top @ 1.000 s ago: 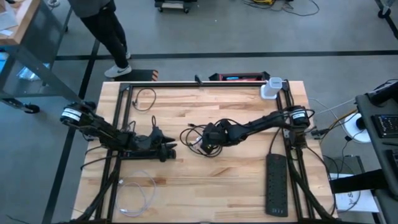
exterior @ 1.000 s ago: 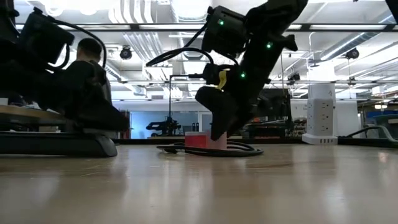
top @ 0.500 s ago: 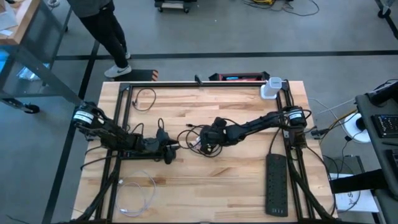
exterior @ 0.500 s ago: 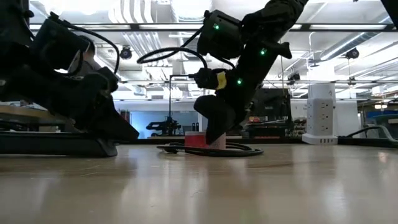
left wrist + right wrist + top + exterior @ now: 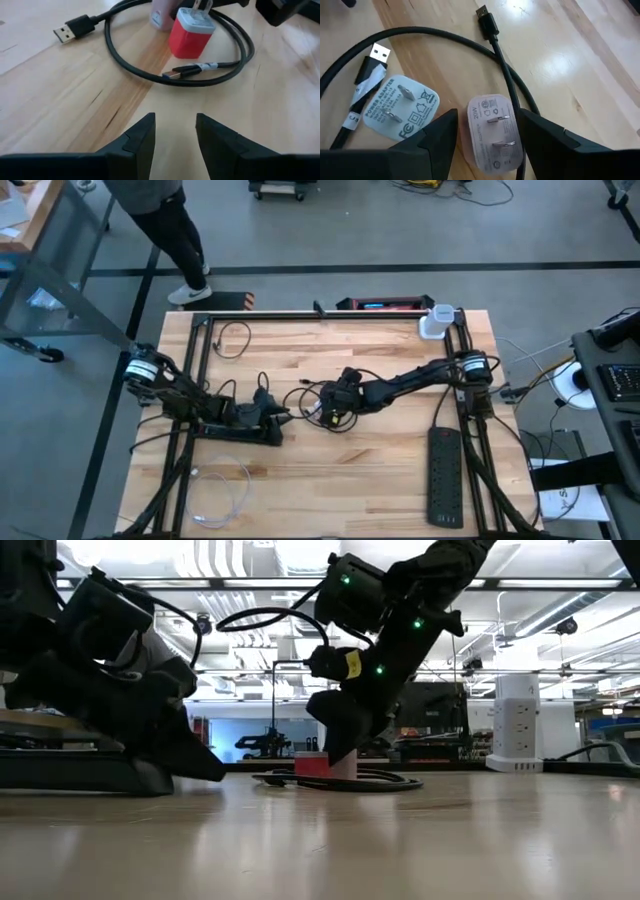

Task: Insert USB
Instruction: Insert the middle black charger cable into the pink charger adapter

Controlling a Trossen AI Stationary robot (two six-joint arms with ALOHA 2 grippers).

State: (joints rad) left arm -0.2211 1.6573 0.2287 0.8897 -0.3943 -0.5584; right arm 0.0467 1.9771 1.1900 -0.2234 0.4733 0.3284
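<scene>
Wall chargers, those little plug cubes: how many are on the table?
2. A red charger stands inside the black cable loop; a pale charger lies beside it, between the right hand fingers. Others could be hidden under the arms.

At mid-worktop (image 5: 300,470) you have the cable loop (image 5: 308,402) with two chargers (image 5: 495,132) inside it; the left end effector (image 5: 283,416) sits left of it, the right end effector (image 5: 332,412) over it, and a power strip (image 5: 444,477) lies far right.

A robotics lab: wooden workbench (image 5: 330,470) on concrete floor (image 5: 400,240), ceiling ducts (image 5: 240,610), more equipment benches beyond
</scene>
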